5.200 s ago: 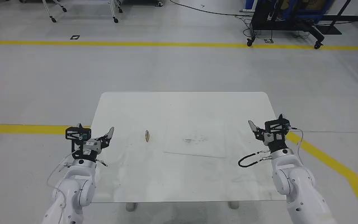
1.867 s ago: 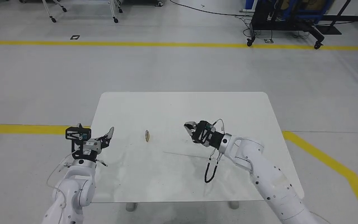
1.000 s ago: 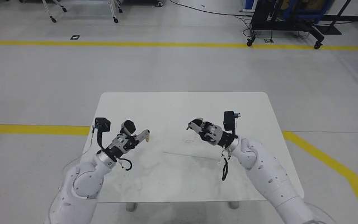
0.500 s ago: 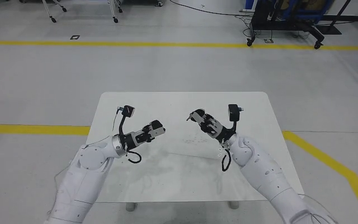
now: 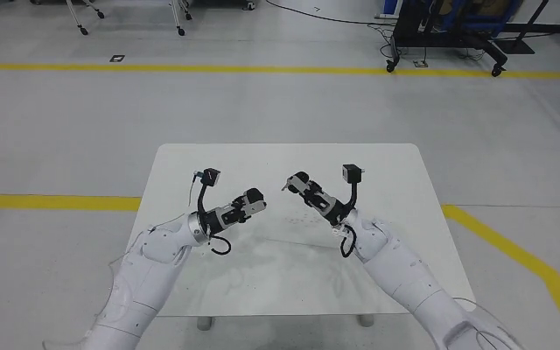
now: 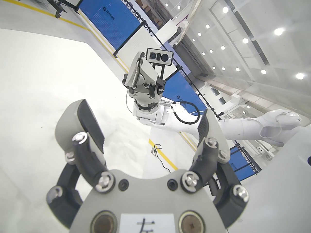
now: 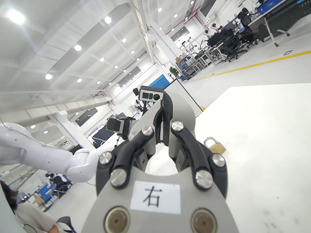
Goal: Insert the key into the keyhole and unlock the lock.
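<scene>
**Brass, black rubber and white gloss**

The lock (image 7: 218, 148) has a brass-coloured metal body with a dull polish and a bright silvery shackle. The bench (image 7: 267, 122) is matt white, smooth, flecked with dark scuffs. The left tool (image 6: 144, 110) and right tool (image 7: 163, 105) have matt grey fingers, ribbed black rubbery pads (image 6: 93, 124) and shiny metal screws (image 6: 190, 181). The right arm (image 6: 243, 127) wears a glossy white plastic shell.

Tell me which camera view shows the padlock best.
The right wrist view: the padlock lies on the white table, brass body and silver shackle in plain sight. In the top view the left arm crosses the table where it seems to lie, hiding it. The left wrist view faces bare table and the right arm.
</scene>
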`<state>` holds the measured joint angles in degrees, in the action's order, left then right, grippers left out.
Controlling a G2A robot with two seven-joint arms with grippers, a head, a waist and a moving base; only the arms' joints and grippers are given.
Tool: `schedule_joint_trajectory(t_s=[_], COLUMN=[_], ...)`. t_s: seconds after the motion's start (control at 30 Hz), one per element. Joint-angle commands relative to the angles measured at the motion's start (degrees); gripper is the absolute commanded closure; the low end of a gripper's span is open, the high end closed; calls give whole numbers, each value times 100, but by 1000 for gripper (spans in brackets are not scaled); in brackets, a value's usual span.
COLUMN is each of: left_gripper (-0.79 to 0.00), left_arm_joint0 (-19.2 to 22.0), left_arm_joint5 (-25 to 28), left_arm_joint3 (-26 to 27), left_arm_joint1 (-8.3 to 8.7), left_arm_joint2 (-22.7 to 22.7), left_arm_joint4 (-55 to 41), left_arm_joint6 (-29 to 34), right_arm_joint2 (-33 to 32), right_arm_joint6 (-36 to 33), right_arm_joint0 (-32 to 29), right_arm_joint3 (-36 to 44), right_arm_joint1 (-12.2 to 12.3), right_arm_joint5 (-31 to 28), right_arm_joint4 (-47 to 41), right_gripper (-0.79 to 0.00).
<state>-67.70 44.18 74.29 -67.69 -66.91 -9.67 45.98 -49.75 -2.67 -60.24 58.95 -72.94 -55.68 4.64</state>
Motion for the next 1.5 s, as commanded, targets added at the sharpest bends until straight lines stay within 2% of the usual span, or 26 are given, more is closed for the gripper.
schedule_joint_trajectory(t_s=[0.0, 0.2, 0.3, 0.37, 0.53, 0.7, 0.9, 0.93, 1.07, 1.47], left_gripper=[-554, -560, -493, -388, -326, -342, -292, -274, 0, 0], left_arm_joint0=[61, 226, 288, 314, 344, 345, 370, 371, 357, 293], left_arm_joint5=[17, -236, -236, -232, -244, -326, -422, -430, -480, -700], left_arm_joint3=[-36, -196, -257, -297, -346, -345, -346, -343, -327, -237], left_arm_joint1=[-6, -45, -45, -44, -39, -42, -44, -44, -41, -33], left_arm_joint2=[47, 223, 251, 258, 267, 307, 347, 350, 360, 369], left_arm_joint4=[-24, -98, -73, -91, -63, -5, 108, 126, 204, 420], left_arm_joint6=[27, -63, -30, -44, -73, -156, -251, -269, -340, -598], right_arm_joint2=[26, 105, 193, 287, 397, 418, 394, 388, 358, 204], right_arm_joint6=[-132, -438, -623, -772, -946, -1024, -1042, -1048, -1063, -1115], right_arm_joint0=[32, 112, 129, 170, 286, 366, 390, 390, 394, 378], right_arm_joint3=[-59, -179, -202, -249, -410, -550, -659, -683, -733, -820], right_arm_joint1=[-21, -89, -135, -182, -275, -335, -388, -398, -423, -457], right_arm_joint5=[-36, -82, -100, -74, -96, -122, -147, -142, -156, -218], right_arm_joint4=[-210, -461, -617, -735, -921, -971, -972, -966, -945, -875], right_gripper=[0, 0, 0, 0, 0, 0, 0, 0, 0, 0])
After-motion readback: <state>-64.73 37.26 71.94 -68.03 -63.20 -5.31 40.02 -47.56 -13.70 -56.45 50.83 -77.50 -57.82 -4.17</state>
